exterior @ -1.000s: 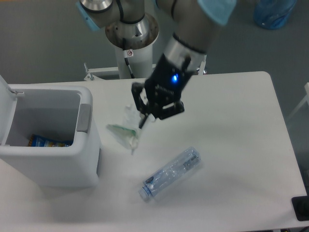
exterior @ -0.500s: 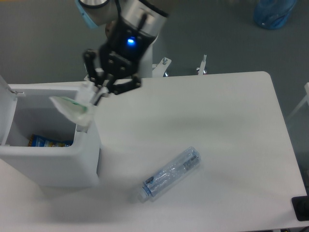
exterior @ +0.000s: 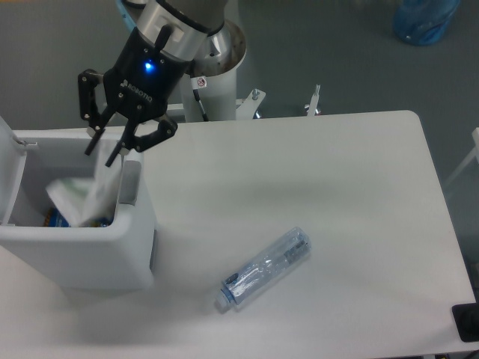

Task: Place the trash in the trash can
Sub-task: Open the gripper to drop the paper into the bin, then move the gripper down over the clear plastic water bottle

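The white paper carton piece [exterior: 84, 198] is inside the white trash can [exterior: 82, 254] at the left, tilted against its right inner wall. My gripper [exterior: 101, 155] hangs just above the can's opening with its two black fingers spread open and the top of the carton still between them. The carton's top edge is still between the fingertips. The clear plastic bottle with a blue label [exterior: 266, 269] lies on its side on the white table [exterior: 337, 187], to the right of the can and far from the gripper. The can's lid [exterior: 9, 161] stands open at the left edge.
A bit of a blue-and-yellow wrapper [exterior: 51, 218] shows at the bottom of the can. The arm's white pedestal [exterior: 213, 56] stands behind the table. A blue water jug [exterior: 423, 19] is on the floor at top right. A black object [exterior: 468, 321] sits at the table's lower right corner.
The gripper carried the carton left from the table's middle to over the can, then opened. The carton reaches down into the can. The bottle has not moved.
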Controlling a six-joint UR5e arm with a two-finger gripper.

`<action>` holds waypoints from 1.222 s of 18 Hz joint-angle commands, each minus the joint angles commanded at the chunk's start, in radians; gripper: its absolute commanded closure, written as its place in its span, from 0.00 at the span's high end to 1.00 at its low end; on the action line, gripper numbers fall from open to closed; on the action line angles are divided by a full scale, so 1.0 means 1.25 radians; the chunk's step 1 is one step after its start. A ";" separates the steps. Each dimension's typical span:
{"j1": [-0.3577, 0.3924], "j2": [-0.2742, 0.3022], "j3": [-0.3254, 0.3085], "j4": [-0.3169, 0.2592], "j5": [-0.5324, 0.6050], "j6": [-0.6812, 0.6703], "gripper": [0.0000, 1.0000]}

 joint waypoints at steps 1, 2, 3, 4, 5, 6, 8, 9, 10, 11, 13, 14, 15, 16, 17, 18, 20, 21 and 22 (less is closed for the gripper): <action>0.000 -0.007 0.000 0.004 0.000 0.001 0.95; 0.009 -0.029 0.001 0.024 0.000 0.006 0.95; 0.023 -0.049 0.006 0.043 0.000 0.007 0.95; 0.048 -0.070 0.009 0.061 0.000 0.007 0.95; 0.070 -0.088 0.011 0.072 0.000 0.009 0.96; 0.085 -0.099 0.009 0.079 0.004 0.012 0.98; 0.113 -0.114 0.001 0.083 0.052 0.059 0.99; 0.117 -0.121 0.006 0.085 0.097 0.089 0.99; 0.119 -0.131 0.012 0.086 0.144 0.121 0.99; 0.119 -0.146 0.022 0.086 0.195 0.151 1.00; 0.119 -0.208 0.054 0.086 0.322 0.190 1.00; 0.117 -0.229 0.069 0.086 0.342 0.190 1.00; 0.113 -0.247 0.078 0.098 0.347 0.194 1.00; 0.112 -0.261 0.080 0.120 0.347 0.199 1.00; 0.110 -0.274 0.080 0.148 0.349 0.199 1.00; 0.108 -0.286 0.080 0.163 0.353 0.201 1.00; 0.096 -0.315 0.081 0.166 0.373 0.228 1.00; 0.084 -0.334 0.081 0.165 0.385 0.237 1.00; 0.077 -0.350 0.082 0.164 0.399 0.243 1.00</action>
